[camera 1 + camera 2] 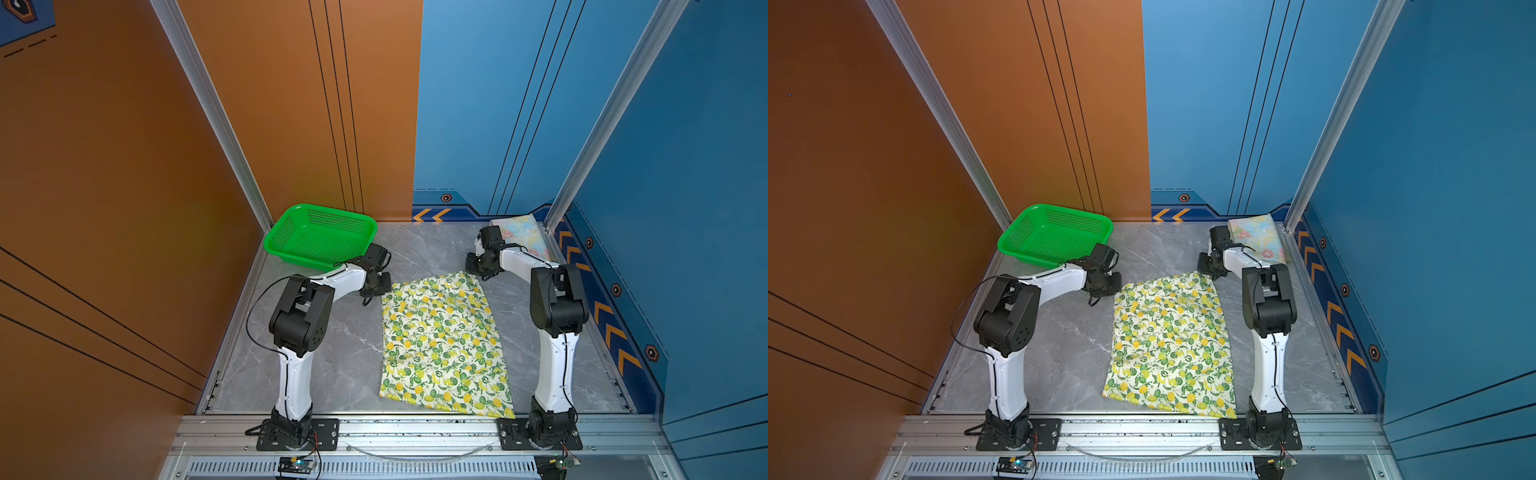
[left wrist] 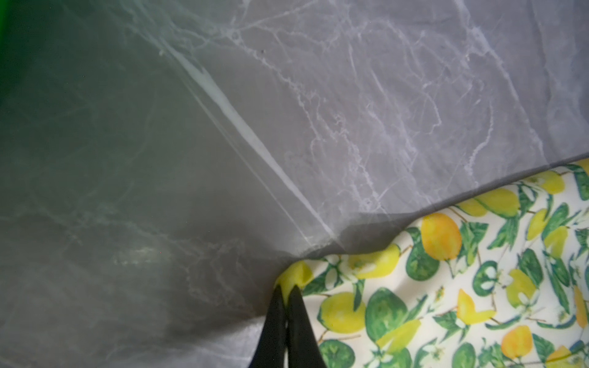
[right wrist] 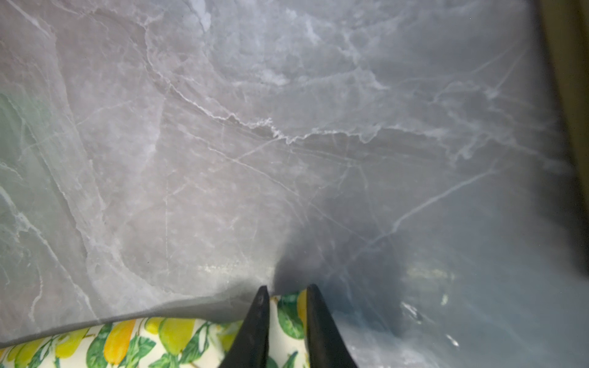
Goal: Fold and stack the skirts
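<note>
A white skirt with yellow lemons and green leaves (image 1: 440,345) (image 1: 1171,345) lies flat in the middle of the grey marble table. My left gripper (image 1: 384,291) (image 1: 1115,289) is at its far left corner. In the left wrist view the gripper (image 2: 287,288) is shut on that yellow corner of the cloth (image 2: 478,286). My right gripper (image 1: 478,272) (image 1: 1208,270) is at the far right corner. In the right wrist view its jaws (image 3: 285,288) are closing on the cloth's edge (image 3: 127,344). A folded pastel blue-yellow skirt (image 1: 523,235) (image 1: 1258,237) lies at the back right.
A bright green perforated basket (image 1: 332,211) (image 1: 1067,210) stands at the back left, just behind my left wrist. Orange and blue walls close in the table (image 1: 332,353) on three sides. A dark olive strip (image 3: 570,95) shows at the edge of the right wrist view.
</note>
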Robot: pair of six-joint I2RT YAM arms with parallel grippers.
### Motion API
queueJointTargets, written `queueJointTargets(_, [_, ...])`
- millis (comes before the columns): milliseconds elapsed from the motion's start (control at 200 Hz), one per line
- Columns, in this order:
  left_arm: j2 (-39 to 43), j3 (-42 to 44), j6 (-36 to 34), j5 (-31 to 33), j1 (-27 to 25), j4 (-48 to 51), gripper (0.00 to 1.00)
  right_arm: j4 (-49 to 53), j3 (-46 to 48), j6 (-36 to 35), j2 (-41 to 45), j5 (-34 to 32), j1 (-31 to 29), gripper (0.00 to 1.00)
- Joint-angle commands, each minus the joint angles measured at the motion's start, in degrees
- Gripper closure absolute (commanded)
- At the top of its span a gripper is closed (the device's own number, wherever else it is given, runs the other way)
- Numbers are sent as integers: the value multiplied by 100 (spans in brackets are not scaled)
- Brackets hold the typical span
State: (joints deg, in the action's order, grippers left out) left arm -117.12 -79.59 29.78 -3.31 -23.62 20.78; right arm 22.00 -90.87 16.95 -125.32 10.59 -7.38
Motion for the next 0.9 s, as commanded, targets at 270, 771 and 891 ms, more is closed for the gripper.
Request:
queueJointTargets(270, [-291, -1086, -210, -39, 185, 655, 100, 191, -803, 195, -14, -20, 117, 100])
queueJointTargets(771, [10, -2675, -648, -188, 387, 1364, 100, 273, -1620, 292, 1258, 11, 267, 100])
queueJointTargets(891, [477, -2123, -664, -194, 350, 1176, 100, 119, -925, 325, 1895, -81, 322, 100])
